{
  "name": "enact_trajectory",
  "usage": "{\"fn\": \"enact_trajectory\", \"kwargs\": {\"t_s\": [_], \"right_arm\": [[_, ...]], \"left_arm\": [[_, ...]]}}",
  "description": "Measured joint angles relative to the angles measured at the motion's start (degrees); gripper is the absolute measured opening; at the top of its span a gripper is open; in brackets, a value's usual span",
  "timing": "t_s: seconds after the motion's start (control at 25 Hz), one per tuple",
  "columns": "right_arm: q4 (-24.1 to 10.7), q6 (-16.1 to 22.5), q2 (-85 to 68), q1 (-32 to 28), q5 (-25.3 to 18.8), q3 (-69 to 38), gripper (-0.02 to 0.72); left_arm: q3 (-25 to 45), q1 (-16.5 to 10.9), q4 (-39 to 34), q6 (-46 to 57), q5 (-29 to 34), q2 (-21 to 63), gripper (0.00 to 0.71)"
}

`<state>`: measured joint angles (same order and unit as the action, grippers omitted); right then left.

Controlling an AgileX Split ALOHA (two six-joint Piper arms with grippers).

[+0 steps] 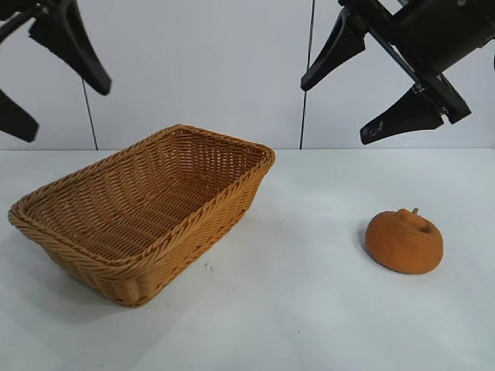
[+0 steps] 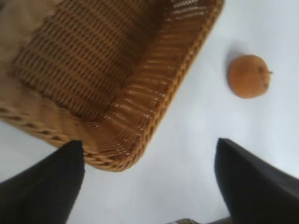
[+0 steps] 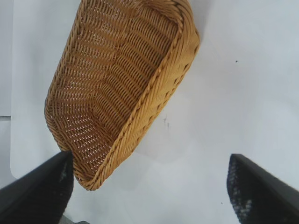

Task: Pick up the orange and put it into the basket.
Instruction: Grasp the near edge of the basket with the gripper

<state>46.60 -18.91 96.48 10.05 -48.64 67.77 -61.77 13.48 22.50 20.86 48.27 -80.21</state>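
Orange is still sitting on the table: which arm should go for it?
Right. The right gripper hangs open above the orange's side of the table, while the left gripper, also open, hovers over the basket.

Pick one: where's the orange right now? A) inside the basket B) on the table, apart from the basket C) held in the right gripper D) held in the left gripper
B. The orange sits on the table well clear of the basket, which has nothing in it; the left gripper and the right gripper both hang open above, holding nothing.
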Motion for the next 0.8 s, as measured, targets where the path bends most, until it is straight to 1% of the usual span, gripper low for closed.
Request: {"fn": "enact_trajectory", "kwargs": {"t_s": [0.12, 0.24, 0.32, 0.52, 0.68, 0.8], "right_arm": [[0.0, 0.0, 0.0, 0.0, 0.0, 0.0, 0.61], [0.0, 0.0, 0.0, 0.0, 0.0, 0.0, 0.61], [0.0, 0.0, 0.0, 0.0, 0.0, 0.0, 0.61], [0.0, 0.0, 0.0, 0.0, 0.0, 0.0, 0.61], [0.0, 0.0, 0.0, 0.0, 0.0, 0.0, 0.61], [-0.06, 0.0, 0.0, 0.0, -0.06, 0.0, 0.61]], "left_arm": [[0.0, 0.0, -4.55, 12.74, 0.98, 0.71, 0.549], [0.0, 0.0, -6.98, 20.96, 0.87, 0.19, 0.549], [0.0, 0.0, -7.65, 24.66, -0.09, -0.5, 0.549], [2.4, 0.0, -8.12, 29.79, -3.09, -4.13, 0.549], [7.32, 0.0, -8.06, 30.7, -6.6, -7.46, 0.549], [10.74, 0.0, -6.18, 30.82, -10.01, -8.85, 0.549]]}}
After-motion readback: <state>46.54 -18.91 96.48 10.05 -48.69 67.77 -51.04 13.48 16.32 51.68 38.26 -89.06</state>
